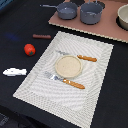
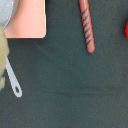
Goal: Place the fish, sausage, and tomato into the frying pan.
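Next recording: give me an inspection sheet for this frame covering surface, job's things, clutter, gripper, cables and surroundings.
Surface: dark table with a woven placemat and a pinkish board at the back.
Job's things: fish, tomato and sausage lie on the table, at the exterior view's left of the placemat; frying pan sits on the board, nothing seen in it.
Clutter: beige plate, knife and fork on the placemat; grey pot beside the pan.
Gripper: open, a finger just in view at the wrist view's left edge.
Cables: nothing seen.
Surroundings: nothing seen.

A dark tabletop (image 1: 15, 20) carries a pale woven placemat (image 1: 95, 75) and a pinkish-brown board (image 1: 107, 29).
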### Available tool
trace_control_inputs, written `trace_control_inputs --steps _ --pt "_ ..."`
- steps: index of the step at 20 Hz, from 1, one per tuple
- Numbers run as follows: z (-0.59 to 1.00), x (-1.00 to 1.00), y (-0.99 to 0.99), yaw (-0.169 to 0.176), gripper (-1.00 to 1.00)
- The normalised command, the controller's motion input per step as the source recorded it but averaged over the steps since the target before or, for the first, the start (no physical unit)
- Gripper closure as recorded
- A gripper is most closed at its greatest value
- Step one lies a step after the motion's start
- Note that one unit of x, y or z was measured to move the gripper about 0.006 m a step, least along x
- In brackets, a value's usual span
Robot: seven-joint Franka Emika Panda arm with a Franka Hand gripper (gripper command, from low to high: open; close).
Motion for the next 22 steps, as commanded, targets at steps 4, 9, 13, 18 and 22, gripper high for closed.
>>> trace_control_inputs --steps 4,9,13,18,22 --pt "-0.6 0.28 -0.95 0.057 -1.0" --pt "-0.6 0.27 -0.96 0.056 -1.0" --pt "-0.57 0.17 -1.0 0.039 -1.0" --pt "-0.38 0.06 -1.0 0.029 -1.0" --pt "-0.23 0.0 -1.0 0.016 -1.0"
